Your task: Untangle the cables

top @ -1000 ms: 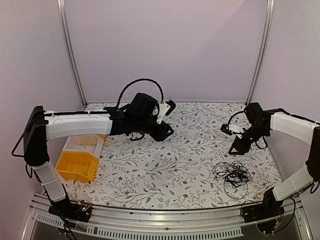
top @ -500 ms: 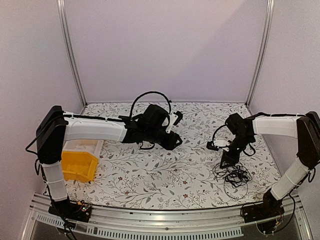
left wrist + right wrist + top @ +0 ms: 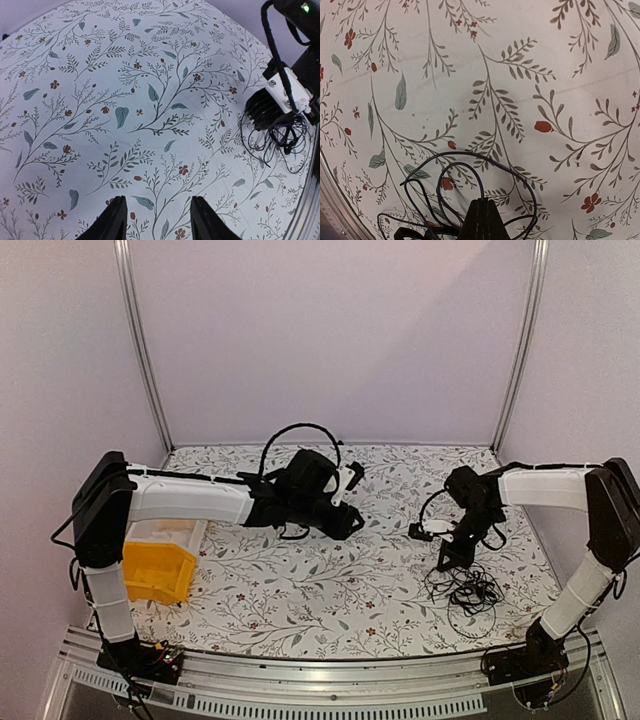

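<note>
As seen from overhead: right jaws down at the far edge of the cables, a loose black tangle on the desk, front right; left jaws aloft over mid-desk, well apart.

From the left wrist: left jaws parted, holding nothing.

From the right wrist: right jaws closed to a point among cable loops; cannot tell whether any strand is pinched.

On table: cables front-R, R end effector just behind them, bin far L.
</note>
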Controlling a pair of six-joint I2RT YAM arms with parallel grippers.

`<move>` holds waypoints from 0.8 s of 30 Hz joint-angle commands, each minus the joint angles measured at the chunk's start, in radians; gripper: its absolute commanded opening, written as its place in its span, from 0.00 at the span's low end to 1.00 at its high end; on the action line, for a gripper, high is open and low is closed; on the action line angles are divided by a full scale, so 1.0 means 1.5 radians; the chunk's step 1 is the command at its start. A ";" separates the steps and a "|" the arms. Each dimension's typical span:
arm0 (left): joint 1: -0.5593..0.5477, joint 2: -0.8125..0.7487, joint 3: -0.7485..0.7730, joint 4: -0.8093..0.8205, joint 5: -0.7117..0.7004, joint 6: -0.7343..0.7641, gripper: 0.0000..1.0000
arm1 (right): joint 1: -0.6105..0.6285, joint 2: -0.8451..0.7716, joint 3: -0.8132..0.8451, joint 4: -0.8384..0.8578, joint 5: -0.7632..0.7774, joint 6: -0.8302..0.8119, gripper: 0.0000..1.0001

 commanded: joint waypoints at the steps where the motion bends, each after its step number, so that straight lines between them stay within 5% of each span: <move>1: 0.001 -0.005 -0.011 0.038 0.005 -0.004 0.43 | 0.003 -0.044 0.077 -0.040 -0.045 0.002 0.00; 8: -0.002 -0.014 -0.023 0.170 0.108 -0.025 0.44 | 0.003 -0.125 0.194 -0.088 -0.159 0.001 0.00; 14: -0.033 -0.060 -0.105 0.425 0.149 0.002 0.46 | 0.003 -0.126 0.277 -0.118 -0.217 0.018 0.00; 24: -0.055 -0.011 -0.038 0.486 0.198 0.002 0.49 | 0.003 -0.114 0.332 -0.131 -0.240 0.028 0.00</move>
